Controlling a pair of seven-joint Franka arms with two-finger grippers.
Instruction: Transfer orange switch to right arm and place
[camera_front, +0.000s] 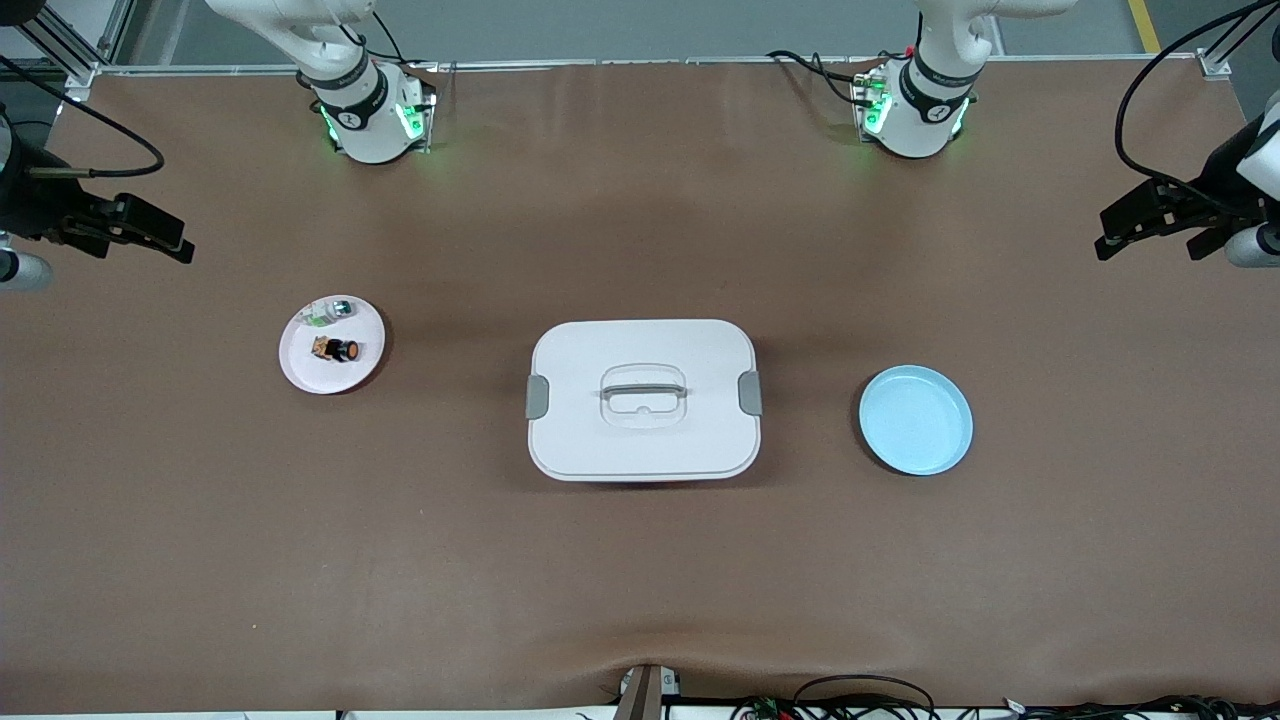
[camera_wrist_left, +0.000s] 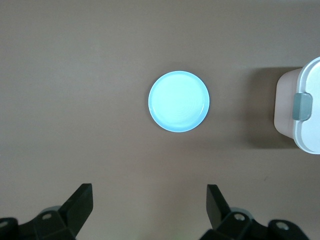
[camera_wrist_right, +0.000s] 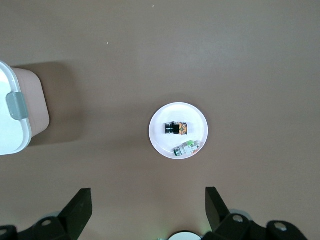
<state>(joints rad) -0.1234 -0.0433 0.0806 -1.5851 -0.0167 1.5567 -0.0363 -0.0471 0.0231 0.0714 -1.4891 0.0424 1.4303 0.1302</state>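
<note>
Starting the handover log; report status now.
Left gripper and right gripper open, both waiting high. Orange switch lying on white plate. Nothing blocking.

White lidded box (camera_front: 643, 400) between pink plate (camera_front: 300, 372) and blue plate (camera_front: 916, 420).

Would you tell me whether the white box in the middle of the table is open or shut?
Shut: the lid lies flat on the white box, with both grey side clips against its edges.
</note>
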